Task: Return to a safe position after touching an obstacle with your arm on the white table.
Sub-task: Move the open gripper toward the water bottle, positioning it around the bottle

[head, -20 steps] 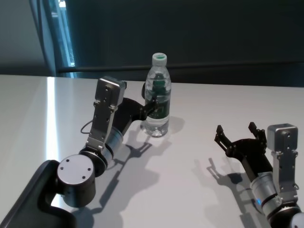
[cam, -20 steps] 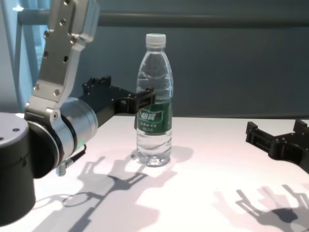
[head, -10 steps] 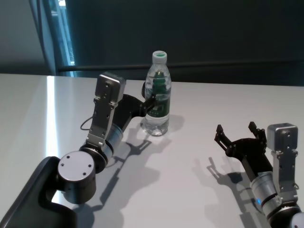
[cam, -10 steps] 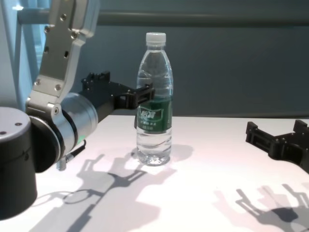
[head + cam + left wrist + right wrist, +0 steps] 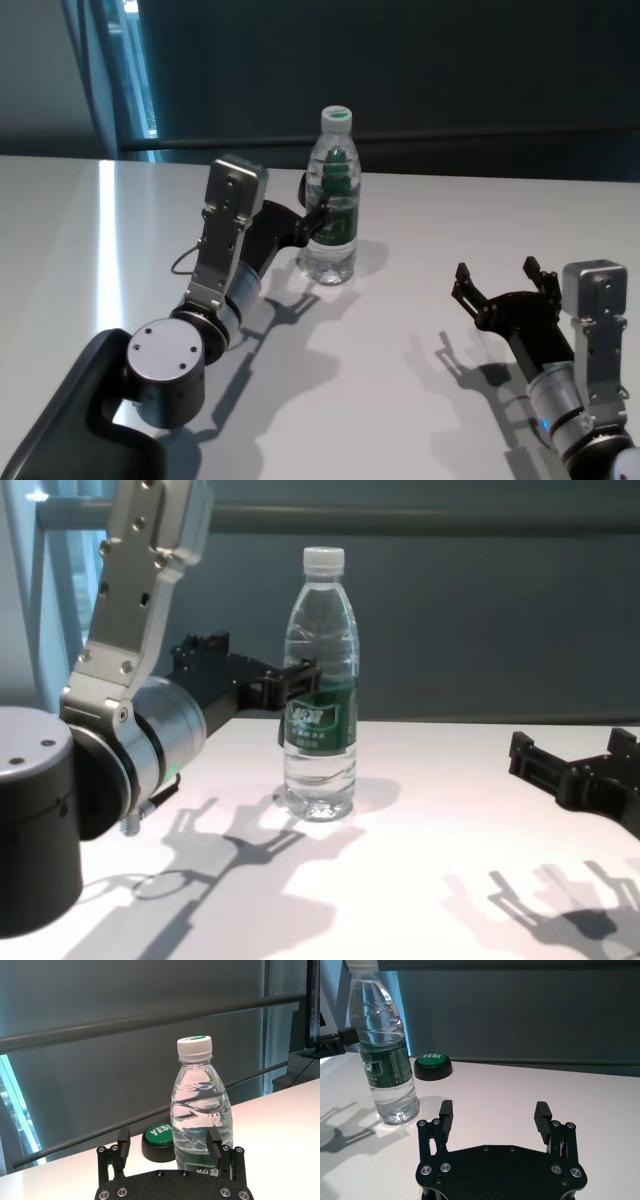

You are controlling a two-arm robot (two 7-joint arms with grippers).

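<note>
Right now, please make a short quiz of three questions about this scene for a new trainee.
1. True or false: the bottle lies on its side on the white table.
2. Which gripper is nearest the bottle? A) left gripper B) right gripper
3. Fill in: the green button beyond the bottle reads ___.

Key: 1 false, it stands upright. 2 A; one open finger overlaps the bottle in the left wrist view. 3 YES.
</note>
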